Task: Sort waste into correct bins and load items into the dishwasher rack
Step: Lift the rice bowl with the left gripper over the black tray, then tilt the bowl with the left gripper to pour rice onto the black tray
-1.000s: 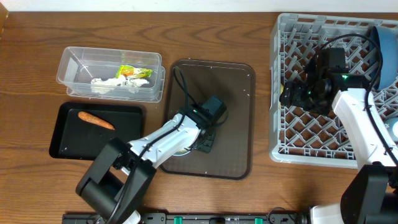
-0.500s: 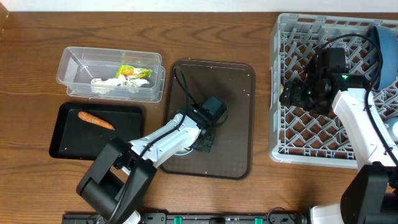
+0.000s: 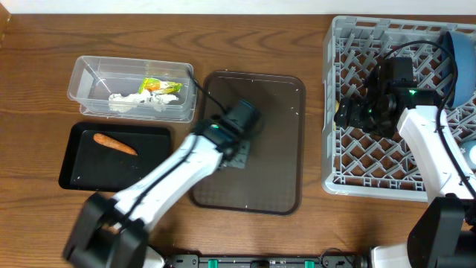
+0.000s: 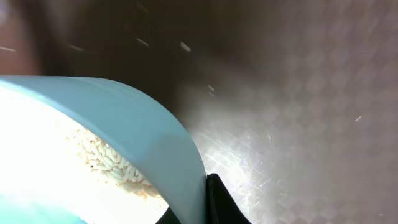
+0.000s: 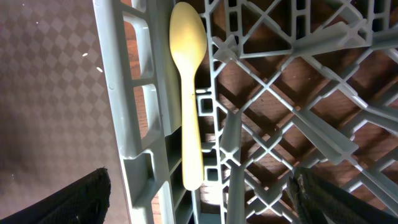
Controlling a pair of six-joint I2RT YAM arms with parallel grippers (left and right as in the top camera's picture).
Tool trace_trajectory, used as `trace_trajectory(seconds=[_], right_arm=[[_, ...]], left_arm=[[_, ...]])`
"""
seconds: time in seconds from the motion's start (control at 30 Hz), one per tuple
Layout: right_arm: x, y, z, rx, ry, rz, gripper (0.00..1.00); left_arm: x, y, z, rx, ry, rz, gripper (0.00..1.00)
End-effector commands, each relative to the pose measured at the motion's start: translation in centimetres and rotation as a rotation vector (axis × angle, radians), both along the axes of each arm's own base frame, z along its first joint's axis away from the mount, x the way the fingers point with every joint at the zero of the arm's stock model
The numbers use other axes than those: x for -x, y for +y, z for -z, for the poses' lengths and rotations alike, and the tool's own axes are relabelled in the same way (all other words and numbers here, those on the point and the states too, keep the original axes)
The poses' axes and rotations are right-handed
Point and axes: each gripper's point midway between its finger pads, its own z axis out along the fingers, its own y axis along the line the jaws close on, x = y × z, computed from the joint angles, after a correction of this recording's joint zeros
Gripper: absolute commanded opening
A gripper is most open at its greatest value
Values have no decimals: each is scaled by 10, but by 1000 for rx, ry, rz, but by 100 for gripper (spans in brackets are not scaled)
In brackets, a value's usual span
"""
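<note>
My left gripper (image 3: 236, 151) is over the brown serving tray (image 3: 279, 149), shut on the rim of a pale bowl (image 4: 118, 137) with white rice grains (image 4: 109, 163) inside; the bowl is hidden under the arm in the overhead view. My right gripper (image 3: 349, 113) is open above the left edge of the grey dishwasher rack (image 3: 394, 160). The cream spoon (image 5: 188, 93) lies in the rack just beyond its fingers. A dark blue plate (image 3: 459, 65) stands in the rack's far right. The clear tub (image 3: 89, 80) holds the wrapper (image 3: 161, 85) and tissue (image 3: 137, 101). The carrot (image 3: 114, 143) lies in the black tray (image 3: 82, 167).
A few loose rice grains (image 4: 185, 46) lie on the brown tray. The tub and black tray sit left of the brown tray, the rack at its right. Bare wooden table (image 3: 260, 41) runs along the back.
My left arm has swung back and left over the brown tray, taking the bowl up from the tray's front left. The right arm has not moved.
</note>
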Motion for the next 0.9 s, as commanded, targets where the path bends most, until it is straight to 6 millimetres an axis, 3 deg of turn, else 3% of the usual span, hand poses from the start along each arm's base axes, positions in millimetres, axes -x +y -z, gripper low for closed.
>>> trace_trajectory(seconds=[0.0, 0.2, 0.5, 0.87], right_arm=[[1, 3, 0, 6, -2, -19, 91], [1, 3, 0, 6, -2, -19, 91], [1, 2, 0, 6, -2, -17, 91], [1, 2, 0, 7, -3, -17, 91]], left_arm=[[-21, 23, -38, 32, -106, -88, 6], [-35, 71, -64, 132, -133, -260, 6], [-46, 133, -64, 397, -52, -509, 6], [-47, 176, -69, 795, -97, -554, 6]])
